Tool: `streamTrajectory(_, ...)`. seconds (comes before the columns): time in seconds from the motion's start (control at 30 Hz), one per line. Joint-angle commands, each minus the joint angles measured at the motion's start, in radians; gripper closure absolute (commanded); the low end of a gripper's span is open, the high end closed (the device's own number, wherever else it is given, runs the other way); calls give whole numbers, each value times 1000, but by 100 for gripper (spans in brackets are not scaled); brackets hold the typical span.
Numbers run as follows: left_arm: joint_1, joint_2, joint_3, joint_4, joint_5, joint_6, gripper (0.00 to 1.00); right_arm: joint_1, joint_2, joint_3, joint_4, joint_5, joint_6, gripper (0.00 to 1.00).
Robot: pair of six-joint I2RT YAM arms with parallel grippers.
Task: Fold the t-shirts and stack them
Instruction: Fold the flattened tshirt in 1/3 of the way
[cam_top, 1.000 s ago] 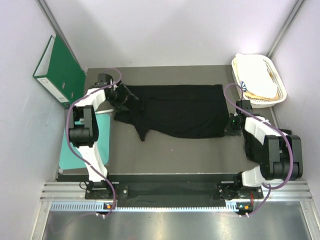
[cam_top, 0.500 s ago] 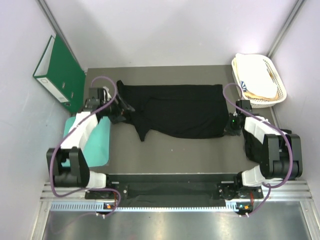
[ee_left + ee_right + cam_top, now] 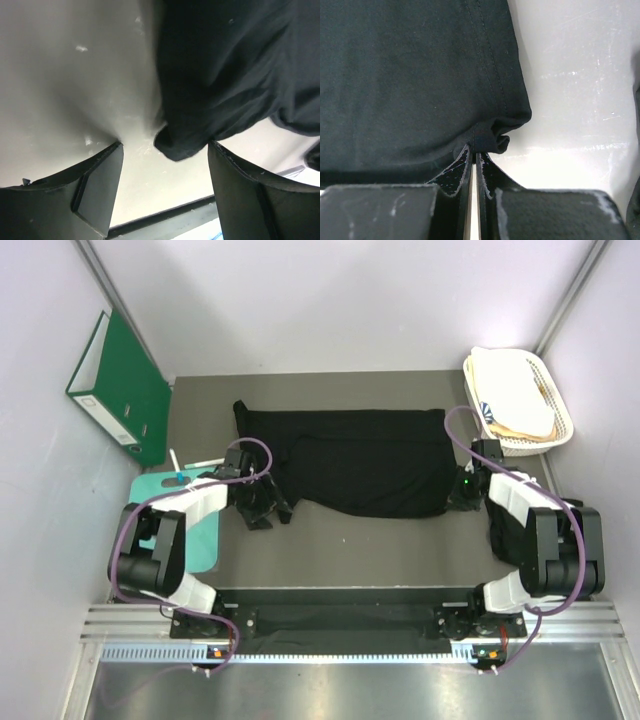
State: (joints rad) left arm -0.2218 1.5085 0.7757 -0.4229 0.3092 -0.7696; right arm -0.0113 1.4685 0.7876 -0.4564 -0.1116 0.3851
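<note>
Black t-shirt [image 3: 360, 460]: soft, matte knit, spread wide across the smooth grey tabletop [image 3: 350, 540]. The hem at right is stitched and the left side is rumpled. A strip of tabletop shows along its near edge. The right gripper [image 3: 474, 156] is clenched on the hem corner. The left gripper [image 3: 165, 145] is spread, straddling a sleeve tip without pinching it.

This is a robotics lab test cell. Plain pale walls [image 3: 330, 300] with metal corner posts [image 3: 572, 292] box in a small grey bench [image 3: 340, 540]. Along its near edge runs a slotted aluminium rail [image 3: 350, 618] with two arms bolted side by side, trailing purple cables [image 3: 128, 530]. The left pincer [image 3: 165, 165] and right pincer [image 3: 474, 156] are both at a black t-shirt [image 3: 370, 460]. A green ring binder [image 3: 118, 385] stands by the far left corner, and a white plastic basket [image 3: 556, 445] by the far right corner.
</note>
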Motion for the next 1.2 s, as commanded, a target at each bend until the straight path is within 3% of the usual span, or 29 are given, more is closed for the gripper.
streamTrajectory(0.0,-14,62,34,95,-84,-14,27,-3,-28,24,19,-23,-15,98)
streamTrajectory(0.1,-16,93,53,104,-156,-17,31,-4,-45,4,22,-26,-15,98)
streamTrajectory(0.2,-16,105,71,101,-185,-5,67,-4,-63,-14,24,-31,-17,98)
streamTrajectory(0.23,-16,104,80,86,-191,3,100,-4,-68,-19,22,-31,-17,98)
streamTrajectory(0.5,-17,-74,344,-347,-401,42,100,-9,-106,-2,9,-19,-37,98)
streamTrajectory(0.6,-17,-70,473,-347,-403,78,100,-12,-108,9,15,-11,-38,98)
streamTrajectory(0.7,-17,56,600,-312,-334,116,100,-13,-82,24,21,-17,-38,98)
streamTrajectory(0.73,-17,152,638,-307,-314,125,97,-13,-76,25,24,-23,-37,98)
streamTrajectory(0.77,-17,206,713,-301,-261,136,77,-15,-62,28,25,-25,-34,98)
streamTrajectory(0.8,-17,261,759,-306,-189,153,39,-13,-59,32,28,-28,-34,98)
streamTrajectory(0.83,-19,373,862,-333,-177,154,25,-15,-57,32,31,-26,-31,98)
streamTrajectory(0.97,-42,489,1002,-404,-208,164,11,-13,-48,32,35,-28,-31,98)
streamTrajectory(1.03,-40,429,958,-384,-234,156,3,-15,-54,30,33,-26,-29,98)
streamTrajectory(1.17,-13,296,831,-330,-286,155,3,-13,-63,24,30,-26,-29,97)
